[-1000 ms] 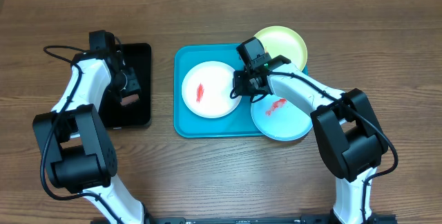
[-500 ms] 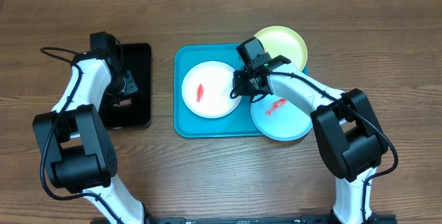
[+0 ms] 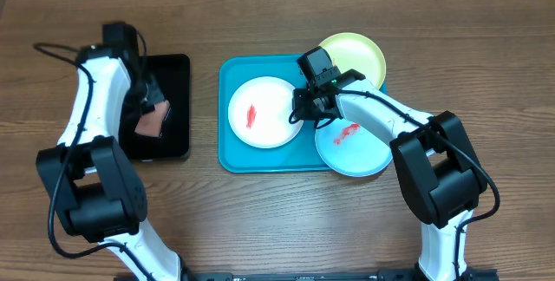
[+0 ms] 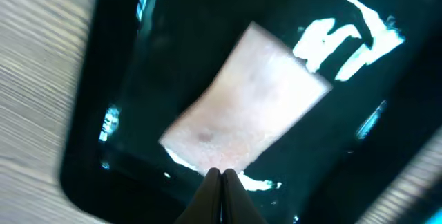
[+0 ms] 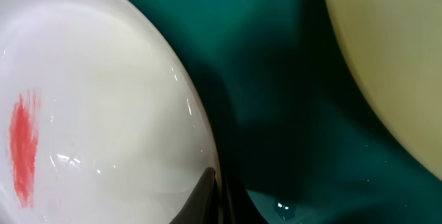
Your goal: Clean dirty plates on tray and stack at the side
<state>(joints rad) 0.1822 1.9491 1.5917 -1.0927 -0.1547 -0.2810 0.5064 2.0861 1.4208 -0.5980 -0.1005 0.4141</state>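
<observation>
The turquoise tray (image 3: pixel 225 133) holds a white plate (image 3: pixel 269 99) with a red smear, a light blue plate (image 3: pixel 360 153) with a red smear, and a yellow-green plate (image 3: pixel 357 53) at its far right corner. My right gripper (image 3: pixel 301 113) is shut on the white plate's right rim; the right wrist view shows the jaws (image 5: pixel 218 182) pinching that rim, with the white plate (image 5: pixel 103 113), the tray floor (image 5: pixel 276 113) and the yellow-green plate (image 5: pixel 394 51). My left gripper (image 3: pixel 147 101) is shut (image 4: pixel 221 174) and empty, above a pinkish sponge (image 4: pixel 248 106) lying in the black tray (image 3: pixel 176 138).
The black tray (image 4: pixel 138 79) lies left of the turquoise tray on the wooden table (image 3: pixel 277 220). The light blue plate overhangs the turquoise tray's right front corner. Cables trail from the left arm at the far left.
My left arm has risen with the pinkish sponge lying below its jaws in the black tray. The right arm and the plates have not moved.
</observation>
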